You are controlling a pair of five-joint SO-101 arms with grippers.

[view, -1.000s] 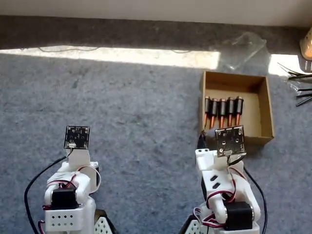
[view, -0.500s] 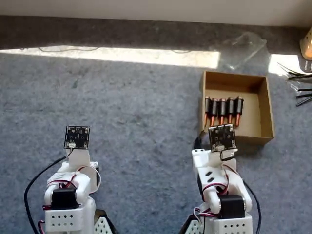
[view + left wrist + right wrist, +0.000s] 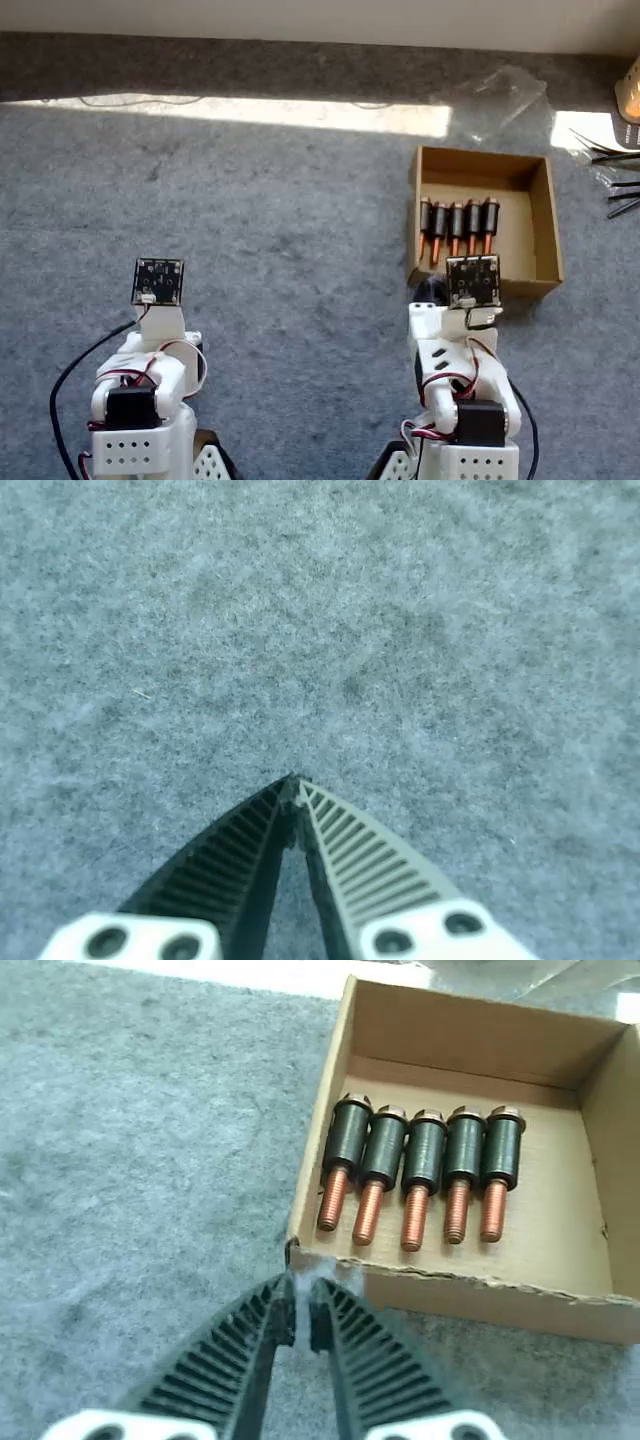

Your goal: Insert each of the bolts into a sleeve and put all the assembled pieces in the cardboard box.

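Note:
The cardboard box (image 3: 522, 215) sits on the grey carpet at the right. Inside it, several assembled pieces (image 3: 457, 228) lie side by side, each a copper bolt in a black sleeve. The right wrist view shows the same row of pieces (image 3: 425, 1165) in the box (image 3: 470, 1040). My right gripper (image 3: 300, 1298) hovers just outside the box's near wall, shut and holding nothing. My left gripper (image 3: 294, 788) is shut and empty over bare carpet at the lower left. The left arm covers its gripper in the high view.
A clear plastic bag (image 3: 497, 98) lies beyond the box. Thin black items (image 3: 612, 190) lie at the right edge. A sunlit strip (image 3: 250, 112) crosses the carpet at the back. Open carpet spreads between the arms and to the left.
The right arm's wrist swung a little left, then back right, staying near the box's front wall. The left arm has not moved.

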